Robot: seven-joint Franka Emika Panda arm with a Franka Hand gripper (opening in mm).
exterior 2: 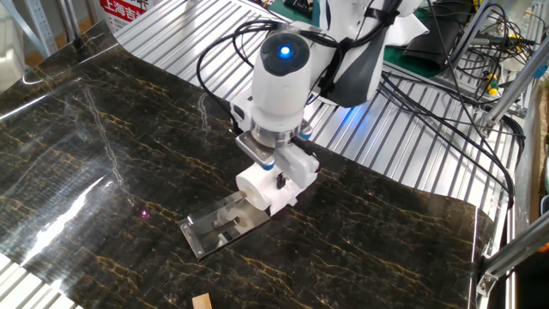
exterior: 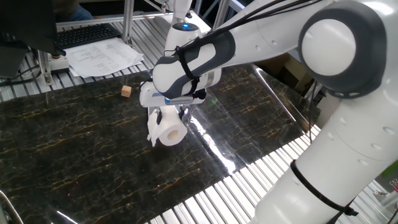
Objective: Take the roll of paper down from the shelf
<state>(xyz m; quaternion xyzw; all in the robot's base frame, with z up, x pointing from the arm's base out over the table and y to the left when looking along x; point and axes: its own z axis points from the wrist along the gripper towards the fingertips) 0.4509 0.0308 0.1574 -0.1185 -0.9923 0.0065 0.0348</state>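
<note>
The white roll of paper (exterior 2: 260, 187) is held in my gripper (exterior 2: 276, 177), whose fingers are shut on it. The roll hangs just above and beyond the far right end of the shelf (exterior 2: 221, 232), a low stand of shiny, mirror-like metal lying on the dark marbled table. The roll no longer rests on the shelf. In the one fixed view the roll (exterior: 173, 132) hangs under the gripper (exterior: 171, 119) with its hollow centre facing the camera and a short loose tail at its left. The shelf is hidden there.
A tiny wooden cube (exterior: 126, 91) lies on the table behind the gripper, and also shows near the bottom edge of the other view (exterior 2: 202, 301). Printed paper sheets (exterior: 102, 56) and a keyboard (exterior: 87, 34) lie at the back. Cables (exterior 2: 446, 94) cross the ribbed metal surface.
</note>
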